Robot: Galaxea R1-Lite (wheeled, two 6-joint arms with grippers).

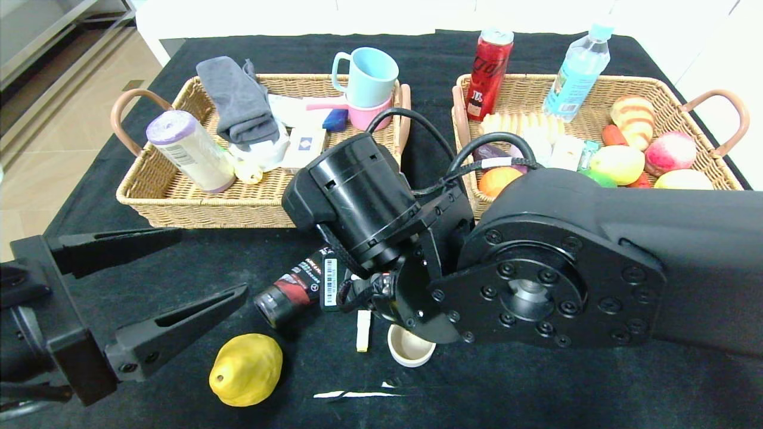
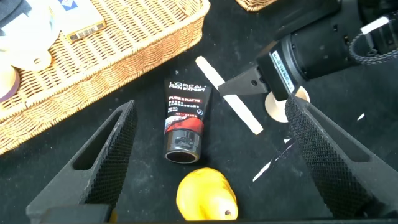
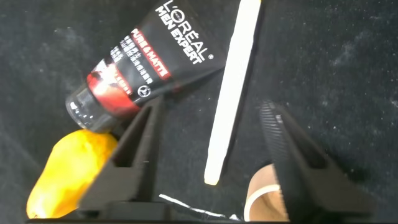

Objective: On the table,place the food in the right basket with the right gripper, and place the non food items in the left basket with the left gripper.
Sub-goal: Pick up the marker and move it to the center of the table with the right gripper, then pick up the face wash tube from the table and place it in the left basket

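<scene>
right hand [image 3: 211,149] open, straddling white marker pen [image 3: 233,87] on table [image 3: 336,56].

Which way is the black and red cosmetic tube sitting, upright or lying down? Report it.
Lying down. The black and red cosmetic tube rests flat on the black cloth table, label up, beside the long white marker pen.

Yellow fruit [image 1: 245,369], black-red tube [image 1: 296,285], white pen [image 3: 232,87].

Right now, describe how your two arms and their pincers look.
Both arms are matte black. The right arm has a round bolted joint plate, a glossy cylindrical wrist, looping black cables and a white label. The left pincer and right pincer each have two long tapered fingers with slotted sides; the left's inner pads are ribbed.
</scene>
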